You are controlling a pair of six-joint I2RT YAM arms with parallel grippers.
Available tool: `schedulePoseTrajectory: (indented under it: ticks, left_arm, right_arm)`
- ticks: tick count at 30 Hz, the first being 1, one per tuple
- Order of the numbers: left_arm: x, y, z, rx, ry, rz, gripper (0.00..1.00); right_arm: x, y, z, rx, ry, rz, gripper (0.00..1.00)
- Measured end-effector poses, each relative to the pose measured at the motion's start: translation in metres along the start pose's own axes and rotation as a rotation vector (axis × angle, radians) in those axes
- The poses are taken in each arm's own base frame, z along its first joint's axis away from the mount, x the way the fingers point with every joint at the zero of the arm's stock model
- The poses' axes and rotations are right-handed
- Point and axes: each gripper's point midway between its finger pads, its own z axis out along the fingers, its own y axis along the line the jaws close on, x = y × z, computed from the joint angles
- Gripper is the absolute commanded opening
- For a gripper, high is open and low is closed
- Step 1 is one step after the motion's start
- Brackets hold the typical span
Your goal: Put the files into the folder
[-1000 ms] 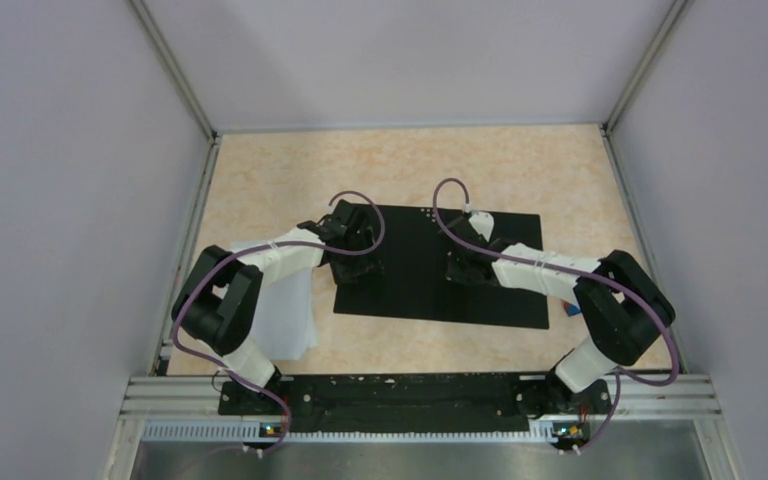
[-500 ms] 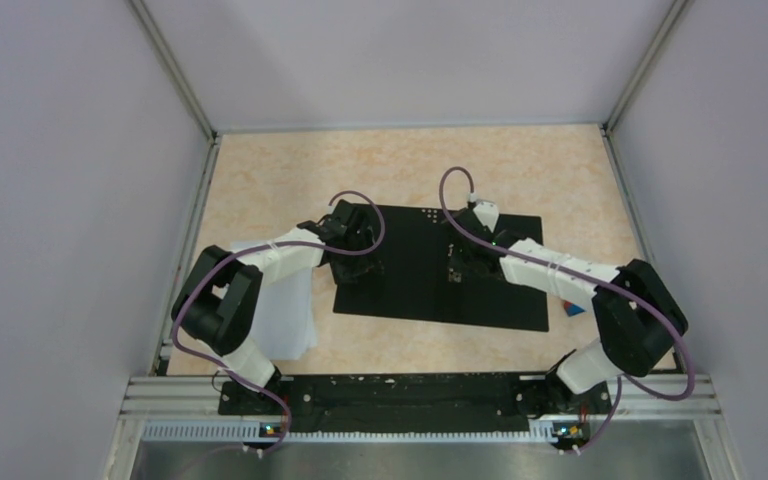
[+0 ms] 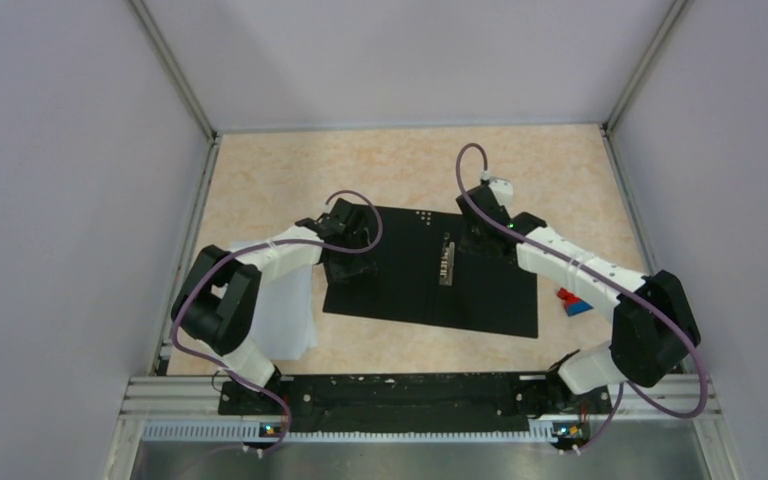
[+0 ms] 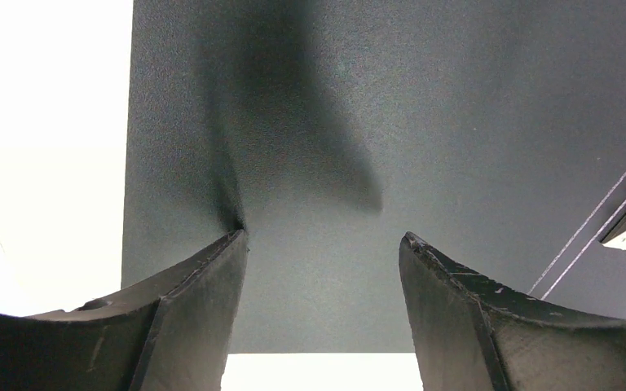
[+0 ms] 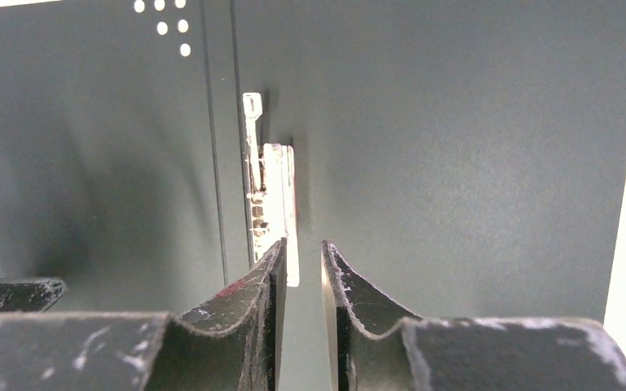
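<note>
Left wrist view: my left tool has its fingers spread wide with nothing between them, low over the black inside of the folder, near that cover's left edge. Bright white lies past that edge, but it is too washed out for me to tell paper from counter.

On the right wrist camera my right tool is drawn almost together. Only a narrow slit parts the fingers and nothing is in it. It is raised, just right of the far part of the metal spine clip.

The one marking I can make out on the black surface is a small cluster of pale dots at the far edge, left of the spine lines.

From above, the folder lies open and flat, black side up and a little skewed, with the clip on its middle. The left tool is over its left cover and the right tool by the far end of the spine.

The files lie off the folder, just beside its left edge and partly under my left arm.

A red-and-blue block sits just off the right edge. Bare counter runs wide beyond the far edge, with a narrower strip on the near side.
</note>
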Motion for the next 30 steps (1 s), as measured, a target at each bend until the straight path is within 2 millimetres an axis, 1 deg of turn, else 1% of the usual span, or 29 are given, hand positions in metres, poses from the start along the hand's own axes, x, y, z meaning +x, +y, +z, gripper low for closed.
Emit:
schedulePoseTrajectory:
  ticks: [4, 6, 10, 13, 14, 15, 17, 18, 19, 20, 21, 22, 23, 24, 25, 26, 29, 30]
  left_arm:
    - [0.0, 0.003, -0.001, -0.011, 0.001, 0.007, 0.75]
    - [0.001, 0.004, -0.002, -0.015, 0.004, 0.014, 0.75]
    - [0.004, 0.007, -0.005, -0.03, 0.02, 0.025, 0.76]
    - [0.002, 0.009, -0.013, -0.049, 0.023, 0.033, 0.81]
    - [-0.002, 0.009, -0.018, -0.059, 0.014, 0.035, 0.83]
    - [-0.01, 0.008, -0.027, -0.068, -0.011, 0.037, 0.84]
    - [-0.035, 0.006, -0.048, -0.066, -0.087, 0.017, 0.88]
    - [-0.053, 0.01, -0.062, -0.062, -0.14, -0.015, 0.9]
    - [-0.07, 0.019, -0.074, -0.064, -0.189, -0.055, 0.92]
    - [-0.087, 0.032, -0.086, -0.075, -0.238, -0.103, 0.94]
    - [-0.1, 0.048, -0.095, -0.094, -0.28, -0.154, 0.95]
    - [-0.114, 0.072, -0.106, -0.128, -0.323, -0.223, 0.96]
    - [-0.121, 0.092, -0.113, -0.159, -0.352, -0.272, 0.96]
    - [-0.126, 0.117, -0.119, -0.197, -0.38, -0.336, 0.96]
    - [-0.126, 0.144, -0.124, -0.241, -0.396, -0.402, 0.96]
    - [-0.123, 0.165, -0.125, -0.276, -0.396, -0.454, 0.96]
    - [-0.104, 0.222, -0.124, -0.365, -0.361, -0.604, 0.96]
    - [-0.097, 0.239, -0.123, -0.384, -0.344, -0.656, 0.96]
  right_arm:
    - [-0.004, 0.006, -0.003, -0.044, 0.0, 0.009, 0.25]
    - [0.0, 0.009, -0.002, -0.065, 0.01, 0.008, 0.25]
    - [0.015, 0.008, 0.001, -0.084, 0.056, -0.002, 0.26]
    - [0.021, 0.014, 0.002, -0.114, 0.083, -0.005, 0.32]
    - [0.023, 0.016, 0.003, -0.124, 0.088, -0.01, 0.35]
    - [0.025, 0.02, 0.003, -0.136, 0.093, -0.02, 0.38]
    - [0.032, 0.029, 0.004, -0.157, 0.112, -0.038, 0.46]
    - [0.036, 0.037, 0.004, -0.174, 0.125, -0.054, 0.49]
    - [0.04, 0.048, 0.004, -0.205, 0.141, -0.069, 0.53]
    - [0.041, 0.063, 0.002, -0.255, 0.15, -0.074, 0.57]
    - [0.046, 0.073, 0.004, -0.281, 0.167, -0.082, 0.6]
    - [0.049, 0.085, 0.004, -0.319, 0.179, -0.087, 0.63]
    - [0.051, 0.098, 0.004, -0.356, 0.189, -0.091, 0.65]
    - [0.053, 0.113, 0.005, -0.394, 0.199, -0.098, 0.66]
    - [0.055, 0.126, 0.006, -0.424, 0.208, -0.105, 0.67]
    - [0.057, 0.144, 0.006, -0.466, 0.219, -0.115, 0.68]
    - [0.066, 0.195, 0.006, -0.595, 0.251, -0.142, 0.7]
    - [0.07, 0.208, 0.006, -0.628, 0.26, -0.15, 0.7]
